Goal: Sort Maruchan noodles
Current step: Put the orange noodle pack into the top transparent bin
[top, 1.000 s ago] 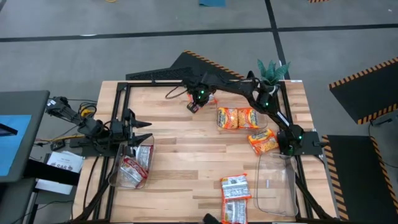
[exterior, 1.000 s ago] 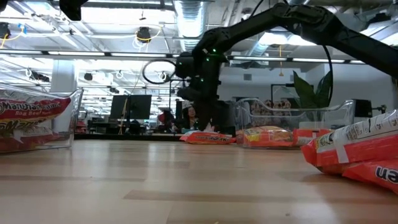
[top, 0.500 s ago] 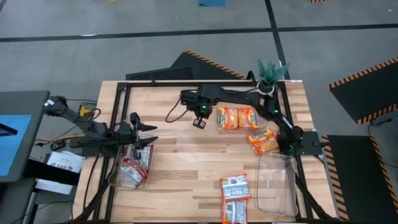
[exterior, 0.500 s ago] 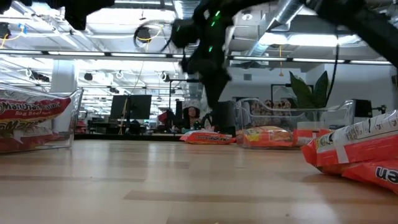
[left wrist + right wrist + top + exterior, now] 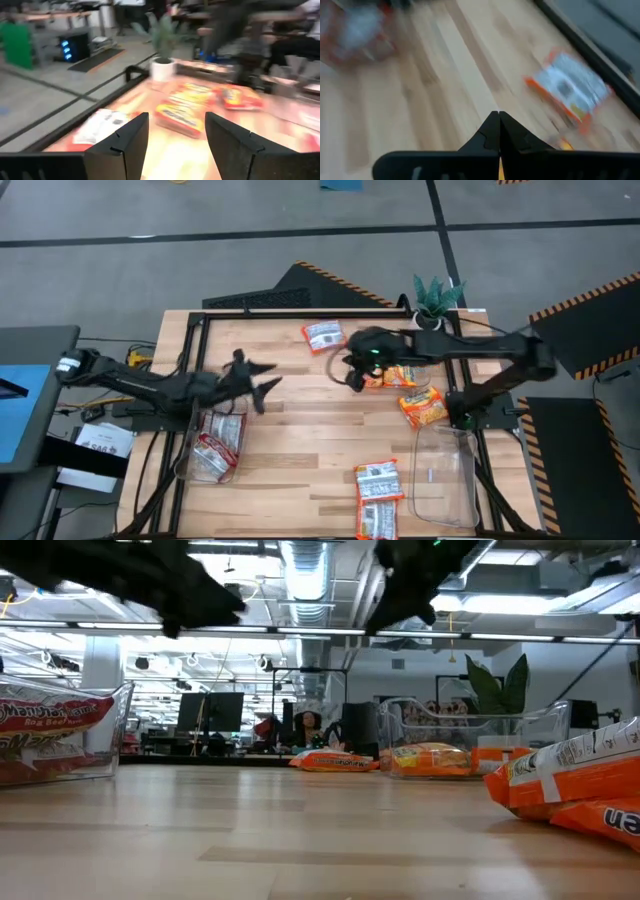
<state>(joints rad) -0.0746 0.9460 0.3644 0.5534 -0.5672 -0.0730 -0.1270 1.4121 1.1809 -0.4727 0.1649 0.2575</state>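
Noodle packets lie flat on the table. A white-and-red packet [image 5: 323, 335] [image 5: 570, 92] [image 5: 100, 127] is near the far edge. Two orange ones [image 5: 392, 370] [image 5: 185, 114] are partly under the right arm, and another orange one [image 5: 424, 406] lies near the right edge. Two white-and-red packets [image 5: 377, 498] are at the near edge, and more sit in the left clear bin [image 5: 212, 448]. My left gripper [image 5: 255, 380] [image 5: 175, 135] is open, in the air right of that bin. My right gripper [image 5: 352, 375] [image 5: 498, 127] is shut, raised beside the orange pair, holding nothing.
A clear bin [image 5: 445, 475] stands at the near right with no packet showing in it. A small potted plant [image 5: 437, 300] sits at the far right corner. A black frame [image 5: 195, 330] borders the table. Mostly bare wood lies between the two bins.
My right gripper rose from the white-and-red packet at the far edge and swung toward the table's right and near side, still moving beside the orange pair; the packet stays lying where it was. My left gripper moved from above the left bin toward the table's middle.
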